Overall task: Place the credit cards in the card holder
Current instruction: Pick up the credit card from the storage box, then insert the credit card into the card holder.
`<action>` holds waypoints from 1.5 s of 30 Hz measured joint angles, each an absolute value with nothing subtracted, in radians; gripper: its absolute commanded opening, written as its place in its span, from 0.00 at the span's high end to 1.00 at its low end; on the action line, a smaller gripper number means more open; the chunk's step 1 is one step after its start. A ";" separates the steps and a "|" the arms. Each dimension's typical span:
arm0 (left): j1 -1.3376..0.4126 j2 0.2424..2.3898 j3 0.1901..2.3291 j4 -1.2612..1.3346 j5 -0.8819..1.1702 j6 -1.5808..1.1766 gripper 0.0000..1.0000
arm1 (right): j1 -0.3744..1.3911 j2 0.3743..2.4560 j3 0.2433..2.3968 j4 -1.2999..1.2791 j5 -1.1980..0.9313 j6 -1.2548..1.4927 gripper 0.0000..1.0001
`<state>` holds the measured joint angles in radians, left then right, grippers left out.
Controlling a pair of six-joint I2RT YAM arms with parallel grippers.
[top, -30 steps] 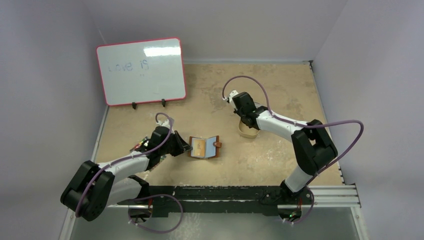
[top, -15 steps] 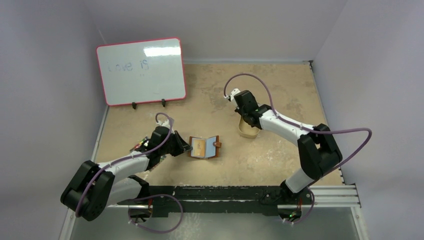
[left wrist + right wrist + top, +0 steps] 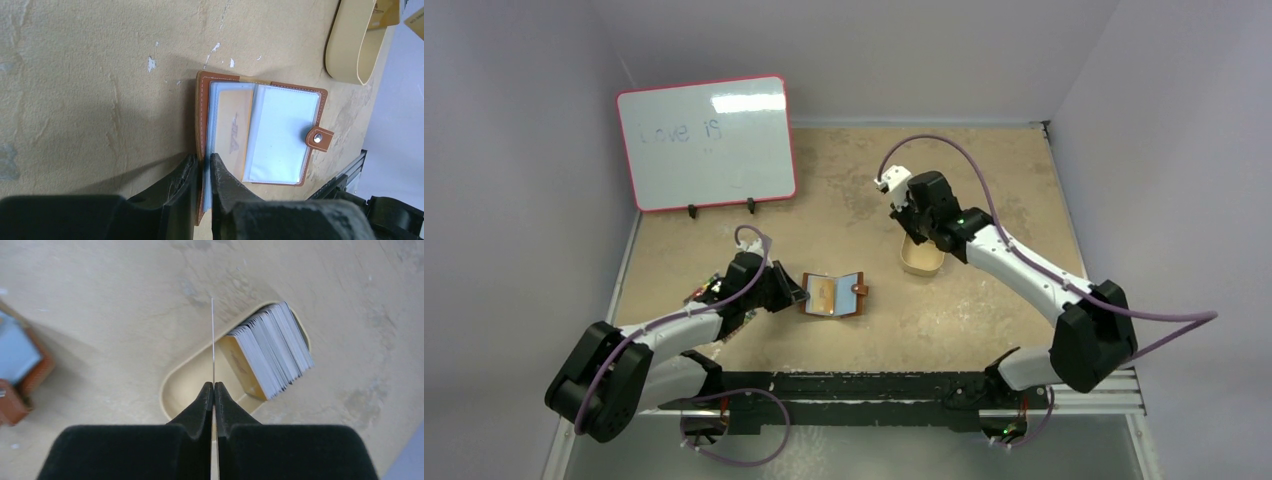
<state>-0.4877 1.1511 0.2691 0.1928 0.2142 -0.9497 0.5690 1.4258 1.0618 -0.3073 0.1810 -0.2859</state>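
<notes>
Gold card (image 3: pixel 212 340) edge-on, face partly seen, clamped in right pincer (image 3: pixel 213 384) | left pincer (image 3: pixel 203 161) clamps card holder (image 3: pixel 285 132) edge

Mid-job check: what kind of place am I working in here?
Most likely a robotics lab test cell: plain pale walls box in a tan tabletop, the left arm and right arm are bolted to a black rail at its near edge, and a small whiteboard stands propped at the back.
</notes>
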 measured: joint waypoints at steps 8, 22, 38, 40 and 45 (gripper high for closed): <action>-0.488 1.126 0.277 0.150 0.190 -0.950 0.73 | 0.569 1.301 0.994 -0.125 -0.057 0.026 1.00; -0.488 0.996 0.385 -0.015 0.094 -0.946 0.65 | 0.607 1.336 0.725 0.317 -0.337 0.678 1.00; -0.488 0.939 0.394 0.171 0.266 -1.015 0.54 | 0.637 1.433 0.604 0.668 -0.555 0.850 1.00; -0.488 0.933 0.394 0.208 0.296 -1.029 0.54 | 0.637 1.441 0.576 0.749 -0.601 0.873 1.00; -0.488 0.897 0.394 0.265 0.343 -1.038 0.54 | 0.639 1.453 0.523 0.892 -0.677 0.922 1.00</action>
<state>-0.4881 0.8974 0.3943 0.2646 0.3431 -1.0378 0.6388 1.4532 0.5232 0.8925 -0.6773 0.9222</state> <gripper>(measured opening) 0.460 0.005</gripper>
